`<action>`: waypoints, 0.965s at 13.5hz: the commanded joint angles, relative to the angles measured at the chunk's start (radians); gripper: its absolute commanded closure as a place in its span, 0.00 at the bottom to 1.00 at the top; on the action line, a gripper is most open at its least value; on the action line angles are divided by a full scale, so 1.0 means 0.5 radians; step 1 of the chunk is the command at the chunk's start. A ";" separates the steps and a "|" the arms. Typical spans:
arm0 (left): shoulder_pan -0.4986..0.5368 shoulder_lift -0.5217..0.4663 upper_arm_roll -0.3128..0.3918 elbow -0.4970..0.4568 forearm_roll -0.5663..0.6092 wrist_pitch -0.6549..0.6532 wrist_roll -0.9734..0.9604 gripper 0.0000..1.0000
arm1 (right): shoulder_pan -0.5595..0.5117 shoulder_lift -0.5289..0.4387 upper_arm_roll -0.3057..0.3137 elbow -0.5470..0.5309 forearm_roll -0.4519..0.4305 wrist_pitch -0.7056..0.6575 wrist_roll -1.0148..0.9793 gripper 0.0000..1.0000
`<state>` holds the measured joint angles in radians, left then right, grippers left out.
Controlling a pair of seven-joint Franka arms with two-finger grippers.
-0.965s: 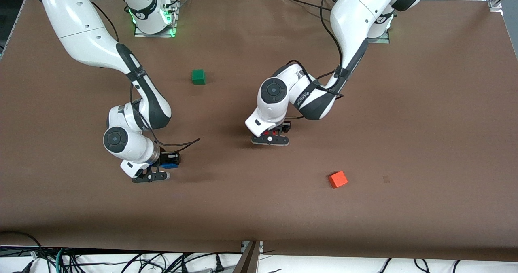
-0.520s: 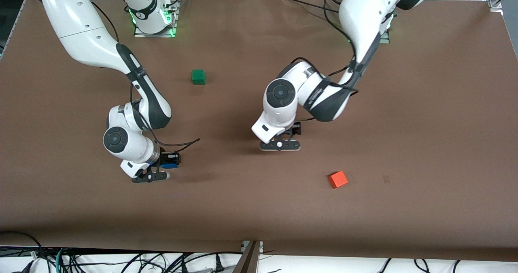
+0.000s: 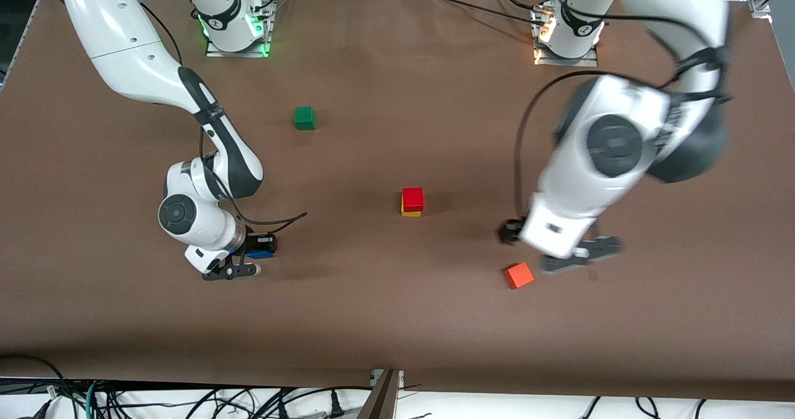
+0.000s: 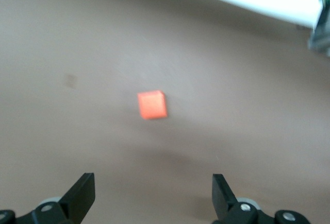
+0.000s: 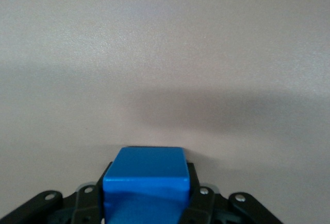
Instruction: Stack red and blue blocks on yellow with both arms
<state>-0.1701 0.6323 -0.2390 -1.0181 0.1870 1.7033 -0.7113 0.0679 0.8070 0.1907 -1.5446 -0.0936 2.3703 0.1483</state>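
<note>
red set on yellow, blue held ready for the top

nearest the front camera, the orange cube point(image 3: 518, 275) lies on the brown surface point(image 3: 397, 326) toward the left arm's end. the left gripper point(image 3: 574, 256) hangs in the air just beside and above it, its fingers point(image 4: 81, 195) spread wide and empty; in the left wrist view only the orange cube is seen between them, well below.

toward the right arm's end, the right gripper point(image 3: 239, 264) is held low over the surface, and its fingers are closed on the blue block point(image 5: 146, 178), which fills the lower part of the right wrist view.

farther from the front camera, near the middle of the surface, the red block point(image 3: 413, 198) sits on the yellow cube point(image 3: 410, 212), squarely enough that only a thin yellow edge is seen under it. the green cube point(image 3: 304, 117) lies farthest off and apart from everything.

the first placing is judged done, so the step in hand is the carrying of the blue block to the stack. the next move calls for the block to be lifted clear, brought over the red one, lined up with its top face and lowered gently, since a sideways nudge could topple the pair.
</note>
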 commanded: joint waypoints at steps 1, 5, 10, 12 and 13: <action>0.137 -0.181 -0.013 -0.038 -0.052 -0.071 0.274 0.00 | -0.013 0.058 0.008 -0.019 0.006 0.098 -0.017 0.55; 0.453 -0.341 -0.025 -0.056 -0.110 -0.433 0.771 0.00 | -0.010 0.052 0.011 -0.016 0.006 0.095 -0.014 0.55; 0.534 -0.812 0.134 -0.647 -0.260 -0.459 1.052 0.00 | 0.011 -0.003 0.048 0.000 0.006 0.043 0.001 0.57; 0.527 -0.945 0.137 -0.899 -0.270 -0.324 1.054 0.00 | 0.011 -0.089 0.124 0.058 0.006 -0.186 0.108 0.57; 0.527 -0.997 0.140 -0.970 -0.337 -0.269 1.048 0.00 | 0.017 -0.135 0.164 0.113 0.003 -0.334 0.193 0.57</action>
<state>0.1064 0.2472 -0.1958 -1.3312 0.0634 1.4897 -0.2050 0.0745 0.7952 0.2368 -1.5237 -0.0935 2.3218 0.1823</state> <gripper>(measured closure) 0.000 0.454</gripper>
